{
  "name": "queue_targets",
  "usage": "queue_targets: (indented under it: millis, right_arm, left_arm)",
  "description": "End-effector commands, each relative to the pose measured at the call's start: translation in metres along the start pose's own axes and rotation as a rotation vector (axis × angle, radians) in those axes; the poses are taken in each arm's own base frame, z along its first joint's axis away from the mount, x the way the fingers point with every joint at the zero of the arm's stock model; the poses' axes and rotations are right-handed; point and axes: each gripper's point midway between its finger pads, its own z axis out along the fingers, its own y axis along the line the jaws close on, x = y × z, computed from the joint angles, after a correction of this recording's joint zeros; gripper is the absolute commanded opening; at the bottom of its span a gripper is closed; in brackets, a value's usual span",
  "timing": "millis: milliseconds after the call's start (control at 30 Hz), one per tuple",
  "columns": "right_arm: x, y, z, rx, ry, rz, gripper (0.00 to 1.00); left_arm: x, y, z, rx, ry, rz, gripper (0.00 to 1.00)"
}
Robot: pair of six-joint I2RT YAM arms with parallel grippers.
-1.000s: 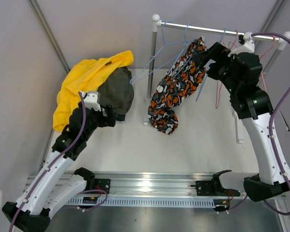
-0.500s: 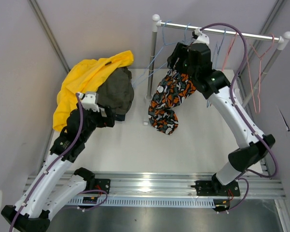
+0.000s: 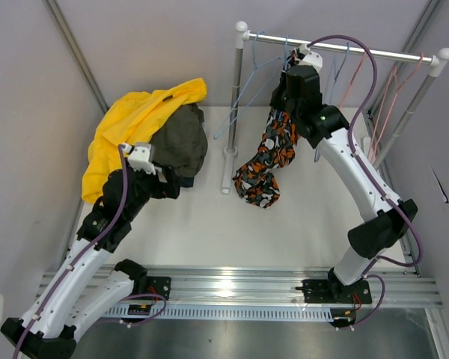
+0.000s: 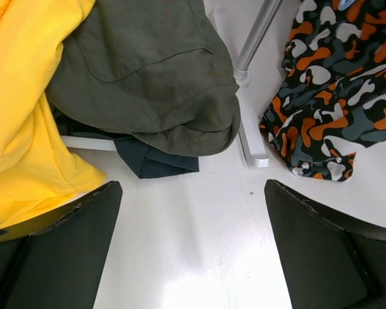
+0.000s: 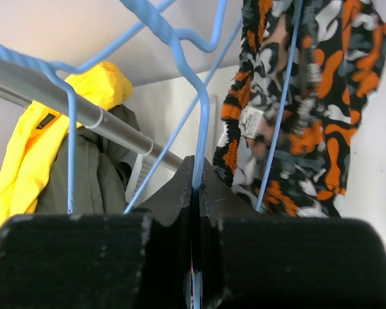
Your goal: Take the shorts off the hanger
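Right arm (image 3: 359,179) has swung left along the rail (image 3: 382,51) since a second ago. Nearest, the left hand (image 4: 190,193) hovers open above the worktop (image 4: 193,257) beside yellow shorts (image 3: 127,123) and olive shorts (image 3: 181,142). Beyond, camouflage shorts (image 3: 273,153) hang on a blue hanger (image 5: 202,116) pinched by the right hand (image 5: 196,183).

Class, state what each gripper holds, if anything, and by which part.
The right gripper pinches the blue hanger by its thin wire; the left gripper is open, holding nothing.

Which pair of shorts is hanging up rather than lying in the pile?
The orange-black-white camouflage shorts, draped down from the rail; the yellow pair, olive pair and navy pair lie heaped.
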Motion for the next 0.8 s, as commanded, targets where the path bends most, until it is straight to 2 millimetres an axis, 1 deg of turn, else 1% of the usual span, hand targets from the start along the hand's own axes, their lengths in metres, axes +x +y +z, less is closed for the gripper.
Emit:
queue_targets:
  millis: [0, 33, 67, 100, 133, 167, 200, 233, 267, 300, 333, 367, 400, 433, 467, 500, 533, 567, 633, 667, 733, 767]
  right_arm:
    - [-0.051, 0.008, -0.045, -0.042, -0.155, 0.053, 0.00]
    - [-0.047, 0.005, -0.050, -0.038, -0.150, 0.051, 0.00]
    - [-0.058, 0.005, -0.067, -0.051, -0.178, 0.064, 0.00]
    - [-0.060, 0.005, -0.074, -0.059, -0.181, 0.067, 0.00]
    - [-0.058, 0.006, -0.081, -0.067, -0.178, 0.070, 0.00]
    - [-0.061, 0.007, -0.088, -0.073, -0.186, 0.077, 0.00]
    - [-0.066, 0.007, -0.100, -0.084, -0.199, 0.085, 0.00]
    - [-0.065, 0.010, -0.106, -0.097, -0.197, 0.086, 0.00]
    - [-0.067, 0.010, -0.112, -0.095, -0.205, 0.094, 0.00]
    - [-0.072, 0.010, -0.121, -0.106, -0.217, 0.103, 0.00]
    - [-0.074, 0.011, -0.126, -0.112, -0.222, 0.109, 0.00]
    - [-0.074, 0.013, -0.130, -0.120, -0.223, 0.116, 0.00]
    - [-0.077, 0.013, -0.136, -0.131, -0.229, 0.121, 0.00]
    - [-0.077, 0.013, -0.137, -0.133, -0.229, 0.122, 0.00]
    - [-0.077, 0.014, -0.139, -0.134, -0.227, 0.121, 0.00]
    - [-0.078, 0.013, -0.141, -0.136, -0.226, 0.126, 0.00]
    - [-0.077, 0.013, -0.142, -0.137, -0.225, 0.129, 0.00]
    - [-0.077, 0.012, -0.144, -0.136, -0.225, 0.132, 0.00]
    - [-0.077, 0.010, -0.148, -0.140, -0.227, 0.139, 0.00]
    - [-0.078, 0.010, -0.149, -0.143, -0.231, 0.145, 0.00]
    - [-0.075, 0.008, -0.150, -0.141, -0.226, 0.145, 0.00]
    - [-0.075, 0.007, -0.152, -0.141, -0.229, 0.147, 0.00]
  left_arm:
    - [-0.012, -0.031, -0.003, 0.146, -0.045, 0.017, 0.99]
    - [-0.019, -0.042, -0.005, 0.195, -0.068, 0.024, 0.99]
    - [-0.020, -0.062, -0.009, 0.280, -0.069, 0.042, 0.99]
    - [-0.020, -0.075, -0.009, 0.334, -0.061, 0.052, 0.99]
    - [-0.031, -0.097, -0.015, 0.436, -0.086, 0.061, 0.99]
    - [-0.030, -0.118, -0.020, 0.516, -0.085, 0.073, 0.99]
    - [-0.027, -0.134, -0.017, 0.562, -0.068, 0.086, 0.99]
    - [-0.039, -0.162, -0.028, 0.656, -0.109, 0.102, 0.99]
    - [-0.039, -0.176, -0.030, 0.696, -0.111, 0.116, 0.99]
    - [-0.039, -0.190, -0.031, 0.730, -0.118, 0.129, 0.99]
    - [-0.046, -0.207, -0.025, 0.759, -0.143, 0.137, 0.99]
    - [-0.040, -0.225, -0.027, 0.795, -0.144, 0.160, 0.99]
    - [-0.055, -0.240, -0.028, 0.828, -0.198, 0.151, 0.99]
    - [-0.048, -0.255, -0.017, 0.846, -0.174, 0.160, 0.99]
    - [-0.044, -0.269, -0.018, 0.888, -0.163, 0.157, 0.99]
    - [-0.057, -0.281, -0.020, 0.916, -0.202, 0.145, 0.99]
    - [-0.053, -0.294, -0.011, 0.926, -0.187, 0.149, 0.99]
    - [-0.052, -0.303, -0.011, 0.937, -0.186, 0.148, 0.99]
    - [-0.067, -0.318, -0.008, 0.948, -0.213, 0.140, 0.99]
    - [-0.057, -0.326, 0.002, 0.945, -0.186, 0.148, 0.99]
    - [-0.065, -0.335, 0.007, 0.945, -0.201, 0.146, 0.99]
    - [-0.056, -0.339, 0.014, 0.943, -0.174, 0.148, 0.99]
